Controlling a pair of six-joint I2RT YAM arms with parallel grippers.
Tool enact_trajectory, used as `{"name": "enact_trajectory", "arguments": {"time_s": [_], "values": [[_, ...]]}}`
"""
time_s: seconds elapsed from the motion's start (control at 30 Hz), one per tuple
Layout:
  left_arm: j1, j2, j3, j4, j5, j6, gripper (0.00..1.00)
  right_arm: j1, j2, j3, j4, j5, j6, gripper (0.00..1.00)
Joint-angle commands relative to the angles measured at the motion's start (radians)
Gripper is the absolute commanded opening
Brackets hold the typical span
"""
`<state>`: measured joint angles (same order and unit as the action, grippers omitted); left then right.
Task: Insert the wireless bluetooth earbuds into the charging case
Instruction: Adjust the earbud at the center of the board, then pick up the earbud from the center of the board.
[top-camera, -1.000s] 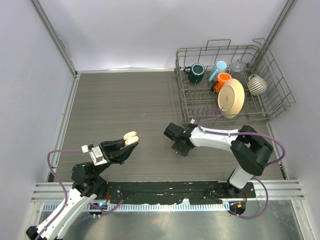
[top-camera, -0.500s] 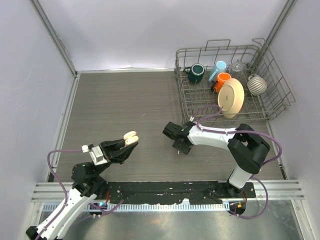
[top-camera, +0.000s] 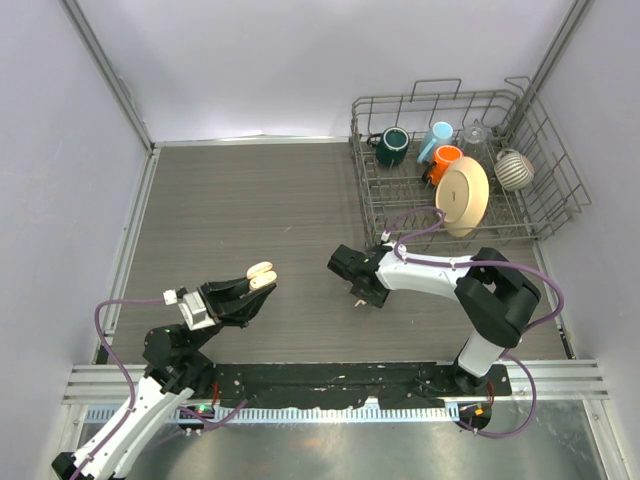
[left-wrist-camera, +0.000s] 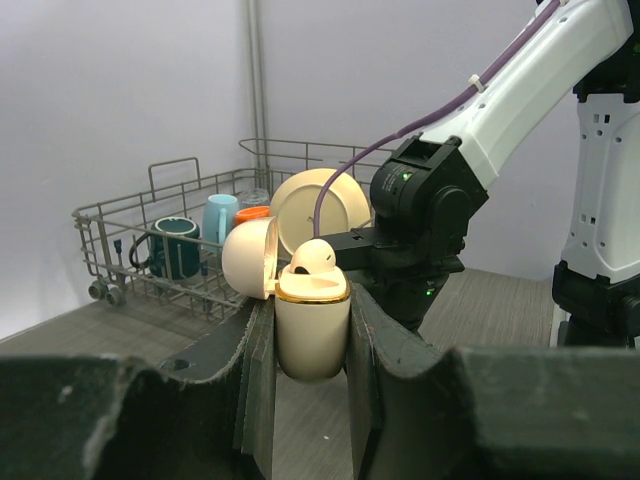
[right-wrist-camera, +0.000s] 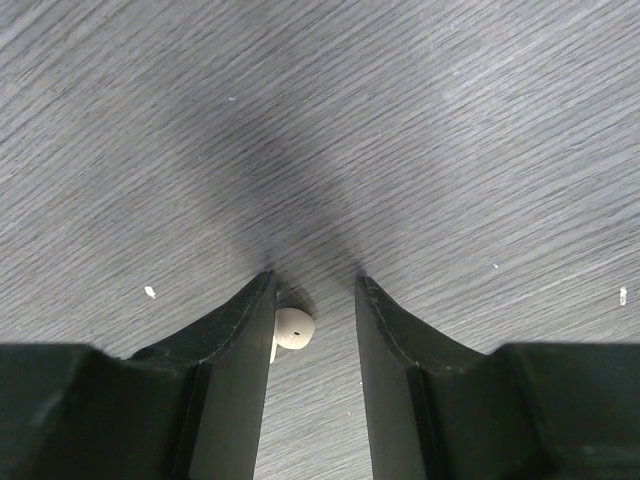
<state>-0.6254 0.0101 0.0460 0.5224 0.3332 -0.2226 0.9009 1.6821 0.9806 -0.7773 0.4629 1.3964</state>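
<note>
Left wrist view showed the left tool (left-wrist-camera: 308, 300) pressed onto the smooth, glossy cream charging case (left-wrist-camera: 312, 340), a rounded pod with a thin gold rim, held upright between the two dark, matte fingers. Its domed lid stood hinged open to the side. One small white seated earbud (left-wrist-camera: 315, 257), rounded and shiny, sat in the case's mouth.

In the right wrist view, the right tool (right-wrist-camera: 312, 285) pointed down at the grey, fine-grained wood-look bench (right-wrist-camera: 450, 120), its curved black fingers spread with a gap between them. A loose earbud (right-wrist-camera: 292, 327), tiny and white with a rounded head, lay on the bench in that gap, touching the inner face of one finger and apart from the other.

From the top external view, the left arm was folded near its base, its tool raised above the bench and aimed toward the middle. The right arm stretched low across the bench toward it, elbow bent, beside a wire dish rack (top-camera: 371, 195).
</note>
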Motion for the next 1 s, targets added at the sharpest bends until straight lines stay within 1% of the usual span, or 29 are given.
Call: {"name": "enact_trajectory", "arguments": {"time_s": [0.0, 0.07, 0.23, 0.57, 0.8, 0.97], "values": [[0.000, -0.052, -0.031, 0.022, -0.016, 0.019, 0.00, -0.005, 0.010, -0.017, 0.035, -0.058, -0.024, 0.44], [0.000, -0.053, -0.031, 0.022, -0.017, 0.017, 0.00, 0.003, 0.013, 0.004, 0.030, -0.067, -0.007, 0.45], [0.000, -0.052, -0.029, 0.019, -0.016, 0.017, 0.00, 0.012, 0.022, 0.007, 0.021, -0.102, 0.022, 0.45], [0.000, -0.052, -0.029, 0.014, -0.017, 0.017, 0.00, 0.032, -0.004, -0.011, 0.030, -0.116, 0.075, 0.45], [0.001, -0.053, -0.025, 0.014, -0.014, 0.012, 0.00, 0.044, 0.025, 0.001, 0.039, -0.122, 0.085, 0.45], [0.000, -0.053, -0.023, 0.011, -0.014, 0.011, 0.00, 0.044, 0.031, -0.017, 0.046, -0.101, 0.090, 0.36]]}}
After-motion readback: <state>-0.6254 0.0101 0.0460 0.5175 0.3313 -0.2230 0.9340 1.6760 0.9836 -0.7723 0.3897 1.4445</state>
